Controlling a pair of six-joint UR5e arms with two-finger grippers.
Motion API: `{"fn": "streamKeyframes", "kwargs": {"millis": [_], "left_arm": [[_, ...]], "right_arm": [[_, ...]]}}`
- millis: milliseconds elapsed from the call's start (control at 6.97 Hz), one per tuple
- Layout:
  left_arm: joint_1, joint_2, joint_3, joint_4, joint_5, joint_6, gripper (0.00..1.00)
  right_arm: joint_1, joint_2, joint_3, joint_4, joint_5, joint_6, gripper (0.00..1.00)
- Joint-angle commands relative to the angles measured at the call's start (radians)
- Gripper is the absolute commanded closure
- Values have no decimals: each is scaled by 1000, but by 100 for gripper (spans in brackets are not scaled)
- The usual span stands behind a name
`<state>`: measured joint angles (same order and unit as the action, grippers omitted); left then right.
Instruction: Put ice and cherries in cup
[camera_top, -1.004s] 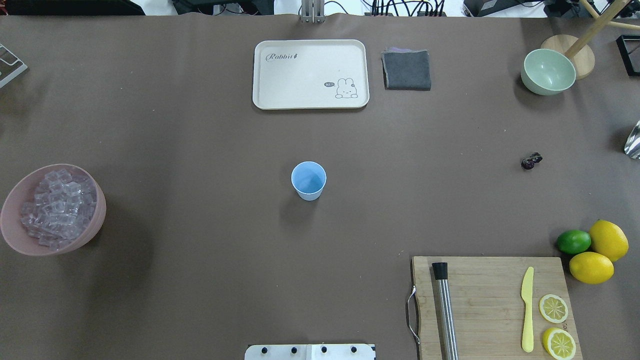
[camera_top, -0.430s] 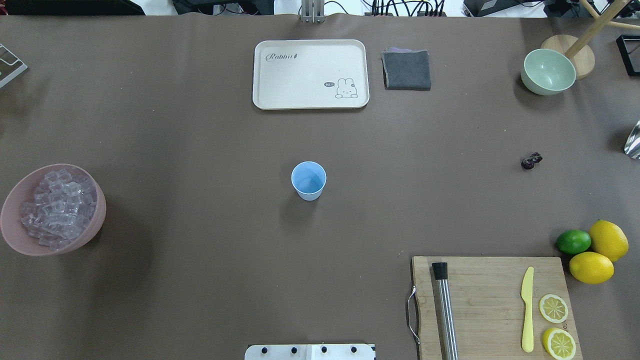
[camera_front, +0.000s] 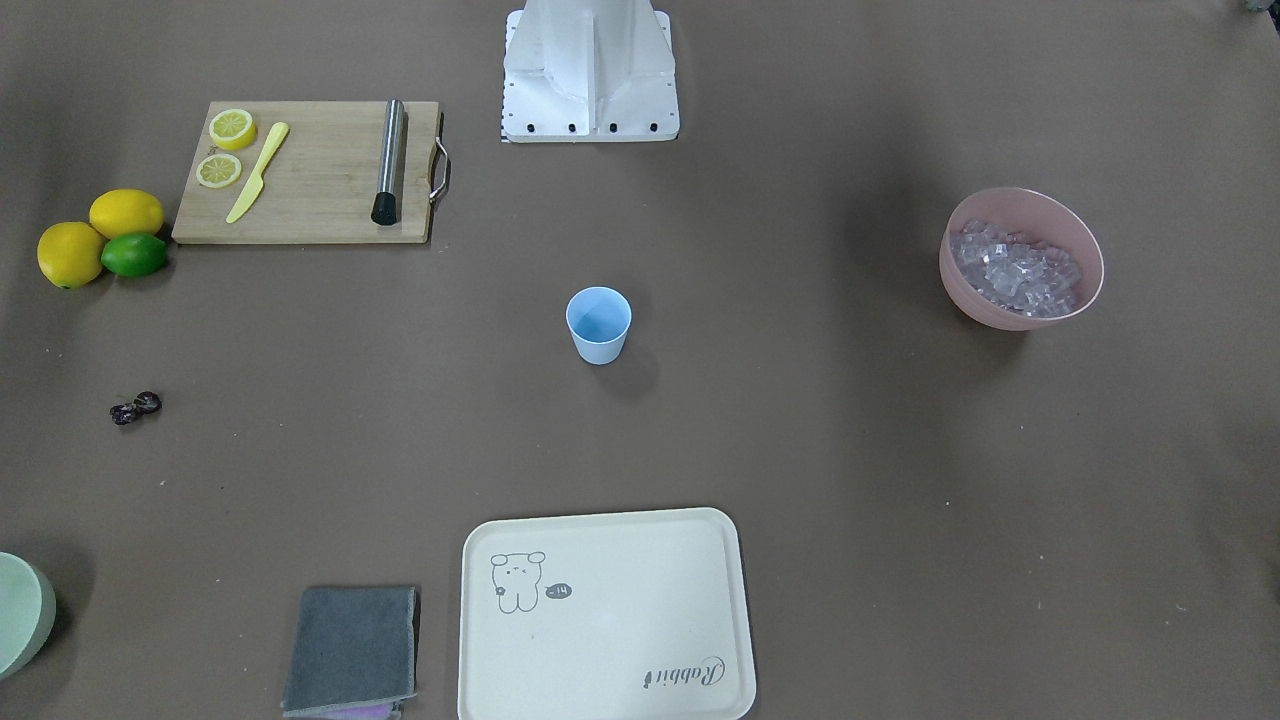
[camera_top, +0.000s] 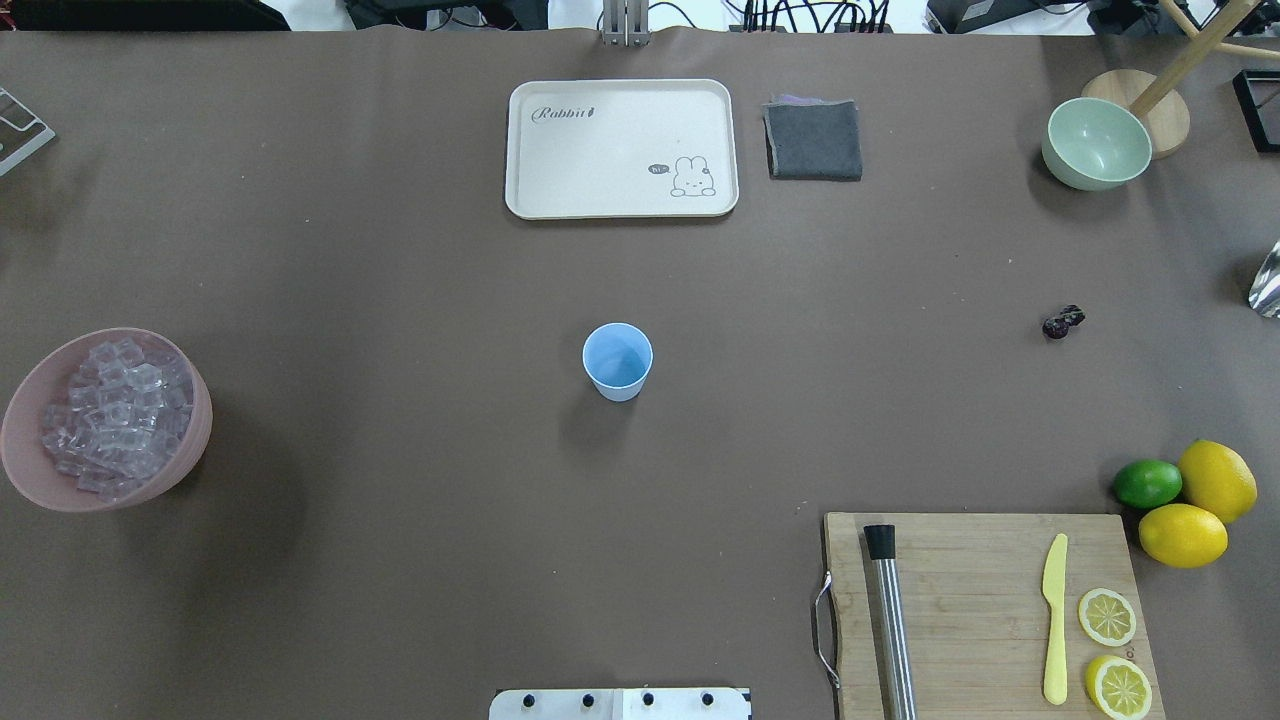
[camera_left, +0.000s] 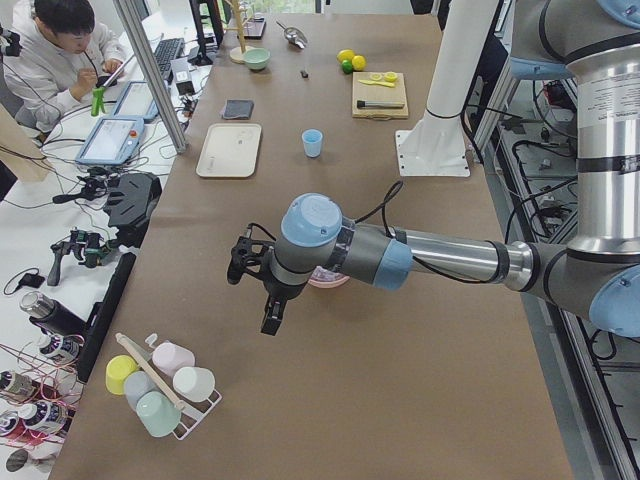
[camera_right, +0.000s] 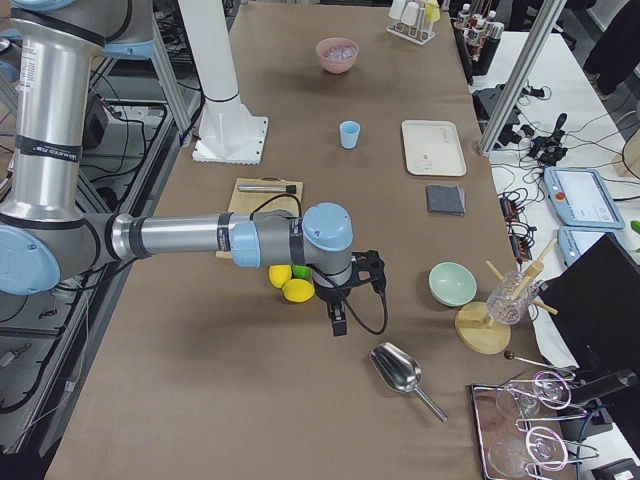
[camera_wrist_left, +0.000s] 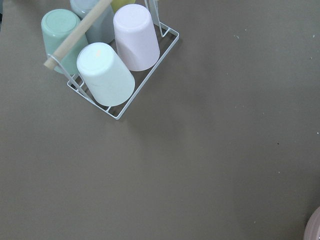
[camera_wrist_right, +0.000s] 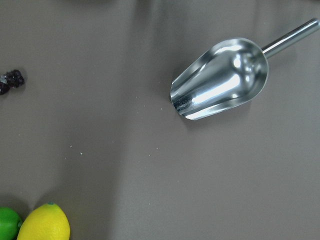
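Observation:
The light-blue cup (camera_top: 617, 360) stands upright and empty at the table's middle; it also shows in the front view (camera_front: 598, 322). The ice (camera_top: 115, 415) fills a pink bowl (camera_top: 190, 440) at the left edge. The cherries (camera_top: 1063, 322) lie on the table at the right, and at the left edge of the right wrist view (camera_wrist_right: 11, 81). My left gripper (camera_left: 270, 322) hangs beside the pink bowl, seen only in the exterior left view. My right gripper (camera_right: 335, 325) hangs near the lemons, seen only in the exterior right view. I cannot tell whether either is open or shut.
A metal scoop (camera_wrist_right: 220, 82) lies right of the cherries. Two lemons (camera_top: 1200, 505) and a lime (camera_top: 1147, 483) sit by a cutting board (camera_top: 970, 600) with a knife, a muddler and lemon slices. A tray (camera_top: 620, 148), grey cloth (camera_top: 814, 140), green bowl (camera_top: 1096, 143) and cup rack (camera_wrist_left: 107, 55) stand around.

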<state>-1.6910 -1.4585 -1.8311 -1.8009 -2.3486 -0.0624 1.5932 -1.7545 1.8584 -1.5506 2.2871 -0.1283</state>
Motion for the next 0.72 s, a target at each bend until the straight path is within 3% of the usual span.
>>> {"fn": "streamKeyframes", "kwargs": {"millis": [0,287,430,574], "left_arm": [[-2,-43,27,-43,6,3,1],[-2,-13,9,-214,-3,-5,1],[7,-16,7,-283,-56,-54,1],[105,-69,-13,-293,-78,-115,1]], "right_arm": [[52,-3,-1,3,5,-5,0],[60,0,16,1,23,12,0],[60,3,19,3,28,42,0],[59,7,28,4,26,85,0]]}}
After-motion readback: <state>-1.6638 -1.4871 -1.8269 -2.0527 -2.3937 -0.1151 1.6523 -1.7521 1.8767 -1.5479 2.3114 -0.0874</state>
